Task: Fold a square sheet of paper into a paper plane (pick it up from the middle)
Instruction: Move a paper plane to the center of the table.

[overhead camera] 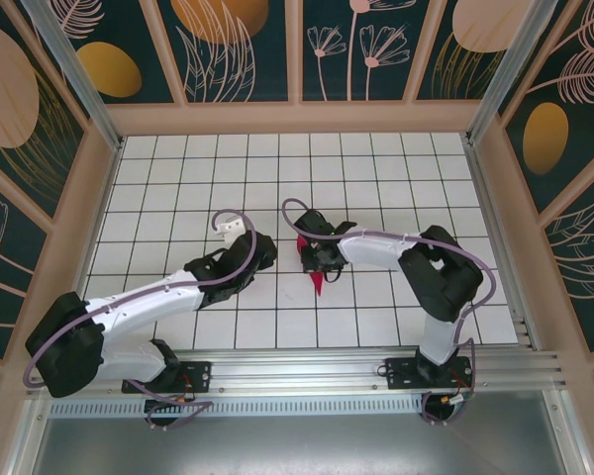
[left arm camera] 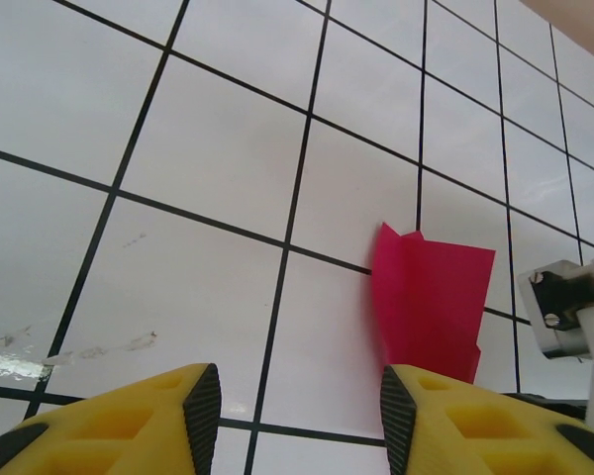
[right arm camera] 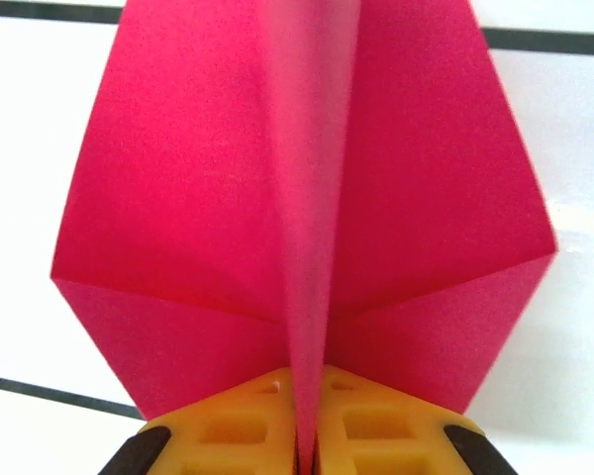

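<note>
Two yellow fingers of the right gripper [right arm camera: 307, 435] are pinched shut on the raised centre fold of the paper plane [right arm camera: 178, 228], thin magenta-pink paper creased into a dart. Just ahead of the fingers the fold stands up as a narrow ridge. A wing spreads to either side of it, each crossed by a slanting crease and ending in a sharp corner. Farther out the paper narrows. The left gripper [left arm camera: 299, 416] stands open, its yellow, black-padded fingers apart with nothing between them, over the white tabletop with dark grid lines [left arm camera: 218, 168]. Just beyond its right-hand finger a broad pink end of the plane [left arm camera: 431, 297] shows, its far edge stepped. From above, the two grippers sit near each other, and the plane's pointed tip [overhead camera: 319, 285] juts from under the right one.
</note>
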